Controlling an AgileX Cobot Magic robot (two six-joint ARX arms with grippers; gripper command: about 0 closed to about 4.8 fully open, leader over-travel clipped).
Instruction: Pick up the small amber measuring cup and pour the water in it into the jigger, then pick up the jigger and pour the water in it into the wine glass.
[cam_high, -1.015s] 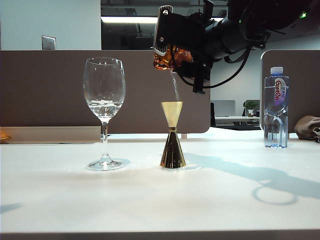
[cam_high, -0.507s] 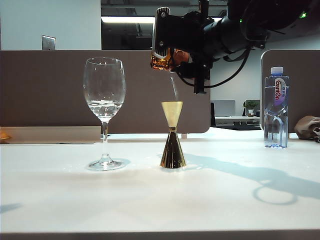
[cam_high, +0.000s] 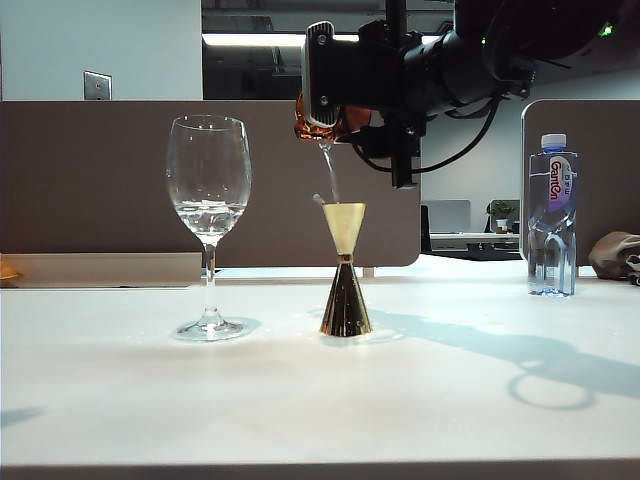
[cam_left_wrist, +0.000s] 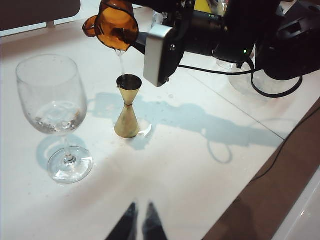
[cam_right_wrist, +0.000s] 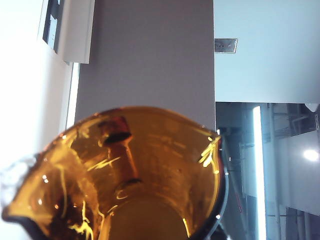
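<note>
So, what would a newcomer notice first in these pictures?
First, the right hand, high above the table's middle, tipping the small amber measuring cup so a thin stream of water falls into the gold jigger below. Then the tall wine glass on the jigger's left. The left hand hangs apart, empty.

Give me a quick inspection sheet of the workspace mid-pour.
Surface: white table, droplets near the jigger's base.
Job's things: small amber measuring cup tipped above the shiny gold hourglass jigger, thin water stream falling into its top cone; tall clear wine glass upright beside it, a little water inside.
Clutter: clear plastic water bottle at the far right.
Grippers: right gripper shut on the cup; left gripper shut, hanging high over the near table, holding nothing.
Cables: black cable looping under the right arm.
Surroundings: brown partition behind.
</note>
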